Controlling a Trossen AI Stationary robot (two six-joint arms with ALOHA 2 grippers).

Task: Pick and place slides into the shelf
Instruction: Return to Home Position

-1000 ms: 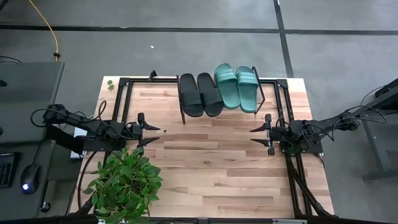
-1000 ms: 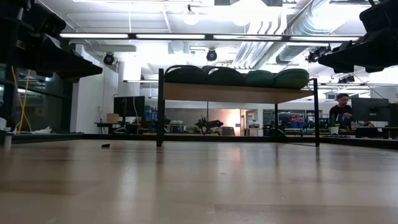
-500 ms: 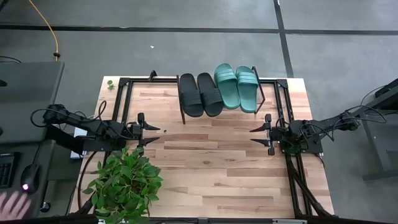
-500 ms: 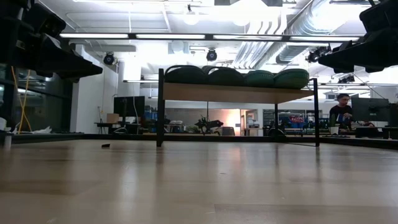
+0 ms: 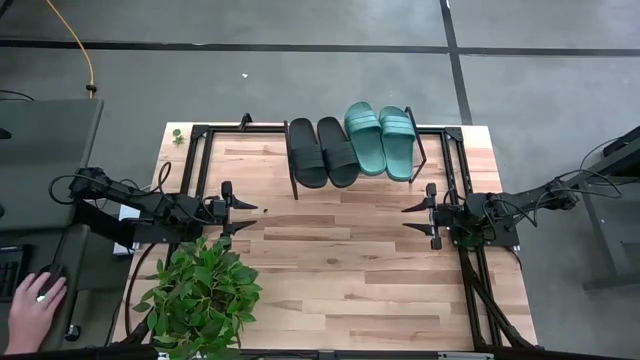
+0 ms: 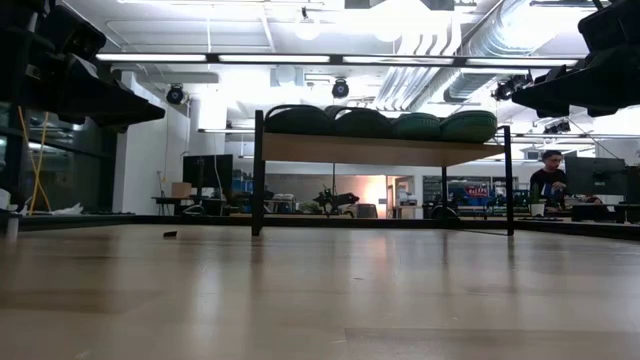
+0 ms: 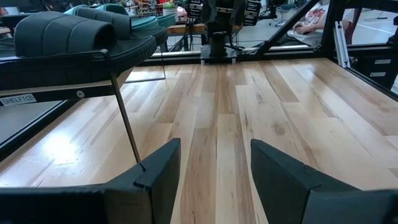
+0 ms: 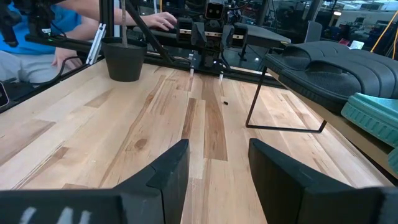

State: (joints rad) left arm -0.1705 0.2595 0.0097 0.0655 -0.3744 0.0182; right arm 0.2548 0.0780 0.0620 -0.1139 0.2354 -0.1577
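Note:
Two black slides [image 5: 322,151] and two teal-green slides [image 5: 381,140] lie side by side, soles down, on top of the shelf [image 6: 380,150] at the table's far edge; the low view shows them in a row on its wood plank. My left gripper [image 5: 246,217] is open and empty at the table's left side, its fingers pointing right. My right gripper [image 5: 414,217] is open and empty at the right side, its fingers pointing left. In the left wrist view the black slides [image 7: 68,31] sit on the shelf beside my fingers.
A potted green plant [image 5: 200,290] stands at the table's near left corner, close to my left arm; its dark pot [image 8: 126,60] shows in the right wrist view. A person's hand [image 5: 35,305] rests on a mouse off the table's left. Bare wood [image 5: 340,260] lies between the grippers.
Both arms have kept still and the slides have not moved. Off the table's left, a person's hand has come in and settled on the mouse.

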